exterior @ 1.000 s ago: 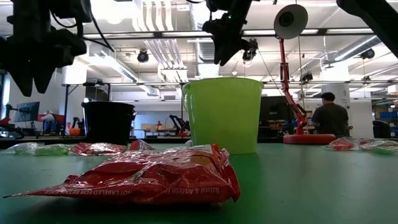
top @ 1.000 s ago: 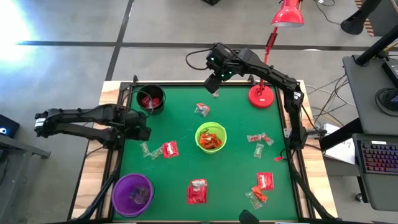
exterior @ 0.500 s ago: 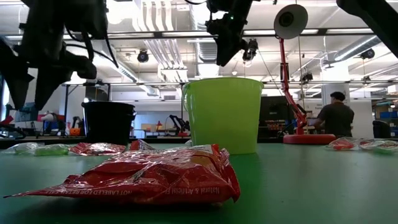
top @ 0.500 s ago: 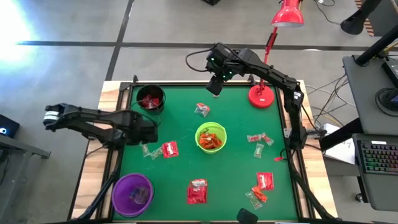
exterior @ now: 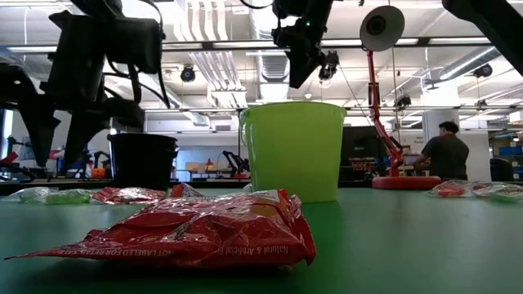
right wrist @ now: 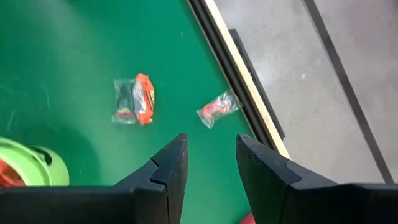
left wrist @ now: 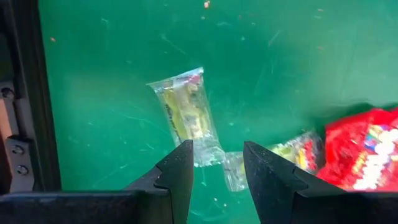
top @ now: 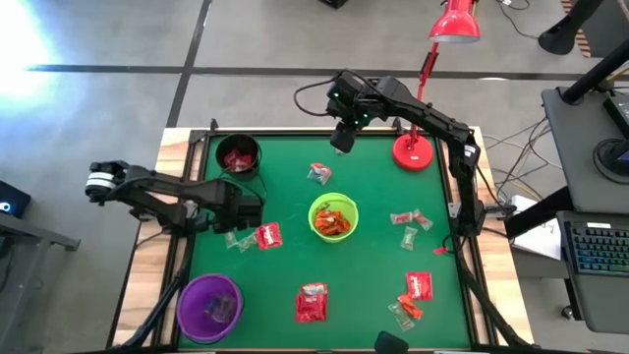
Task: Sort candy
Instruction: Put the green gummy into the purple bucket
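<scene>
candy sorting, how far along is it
Partly done. The black bowl, lime-green bowl and purple bowl each hold some candy. Nothing is held: the left gripper hovers open over a clear-wrapped sweet; the right gripper waits open at the far edge. Many pieces, such as the red packet, lie loose on the green mat.

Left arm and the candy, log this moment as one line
left end effector: open, over clear-wrapped candy | right end effector: open, raised at far edge | nothing held
</scene>
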{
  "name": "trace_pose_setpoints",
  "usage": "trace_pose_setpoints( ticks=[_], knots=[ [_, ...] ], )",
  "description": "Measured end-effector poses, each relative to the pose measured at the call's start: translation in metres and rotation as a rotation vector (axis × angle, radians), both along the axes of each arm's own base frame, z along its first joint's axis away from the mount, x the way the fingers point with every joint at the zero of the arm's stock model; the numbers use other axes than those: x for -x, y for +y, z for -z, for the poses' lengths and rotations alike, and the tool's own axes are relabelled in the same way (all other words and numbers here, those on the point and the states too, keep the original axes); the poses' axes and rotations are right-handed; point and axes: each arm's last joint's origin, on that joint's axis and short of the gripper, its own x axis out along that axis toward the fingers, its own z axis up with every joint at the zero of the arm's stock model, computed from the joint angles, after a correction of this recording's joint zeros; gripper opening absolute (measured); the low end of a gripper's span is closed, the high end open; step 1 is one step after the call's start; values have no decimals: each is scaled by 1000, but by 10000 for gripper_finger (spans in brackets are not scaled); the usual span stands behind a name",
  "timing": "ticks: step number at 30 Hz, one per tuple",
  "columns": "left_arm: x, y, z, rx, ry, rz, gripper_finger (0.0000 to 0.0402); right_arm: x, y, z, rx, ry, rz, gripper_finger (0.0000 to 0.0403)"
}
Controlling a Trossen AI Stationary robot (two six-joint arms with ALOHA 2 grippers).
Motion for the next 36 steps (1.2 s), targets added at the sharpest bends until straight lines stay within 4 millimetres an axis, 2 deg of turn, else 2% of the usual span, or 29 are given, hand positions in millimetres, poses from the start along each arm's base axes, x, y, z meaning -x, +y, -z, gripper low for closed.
trace_pose_setpoints(
  ticks=[4, 8, 18, 26, 36],
  knots=[
    [-7, -1, 6, 30, -15, -6, 123, 2, 1, 1, -8, 23, -6, 128],
    [-24, -4, 1, 22, -95, 91, 123, 2, 1, 1, -2, 35, -31, 128],
    [-48, -14, -20, 61, 13, 676, 123, 2, 1, 1, 1, 39, -40, 128],
    [-75, -17, -18, 84, -22, 1000, 123, 3, 2, 2, -8, 48, -33, 128],
    [-70, -21, -2, 132, 35, 1102, 123, 5, 3, 3, -24, 69, -25, 128]
  ],
)
